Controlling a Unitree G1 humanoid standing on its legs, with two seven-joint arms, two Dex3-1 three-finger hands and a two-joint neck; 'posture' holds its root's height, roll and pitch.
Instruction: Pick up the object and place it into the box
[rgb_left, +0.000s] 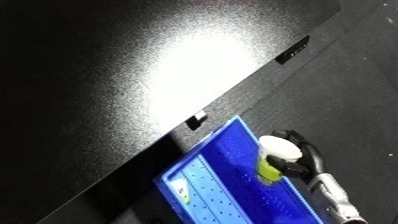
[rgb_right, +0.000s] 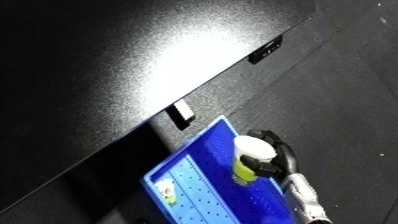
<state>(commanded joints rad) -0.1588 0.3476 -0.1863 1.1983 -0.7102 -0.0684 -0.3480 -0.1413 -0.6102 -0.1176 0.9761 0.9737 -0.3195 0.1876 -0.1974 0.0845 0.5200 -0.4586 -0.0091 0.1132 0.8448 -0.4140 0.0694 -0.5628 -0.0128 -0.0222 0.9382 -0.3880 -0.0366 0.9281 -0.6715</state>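
My right hand (rgb_left: 298, 157) reaches over the right rim of a blue bin (rgb_left: 218, 172), its black fingers curled round a container (rgb_left: 272, 156) with a white cap end and a yellow-green body. The container hangs above the inside of the bin, near its far right corner, held roughly upright. My silver right forearm (rgb_left: 336, 197) comes in from the lower right. In the right eye view the same container (rgb_right: 248, 157) shows over the bin (rgb_right: 200, 180). My left hand shows in neither view.
A black table (rgb_left: 107, 75) with a bright glare patch fills the upper left; its edge runs diagonally just beyond the bin. Dark floor (rgb_left: 364, 90) lies to the right. A small label (rgb_left: 181, 191) sits on the bin's near wall.
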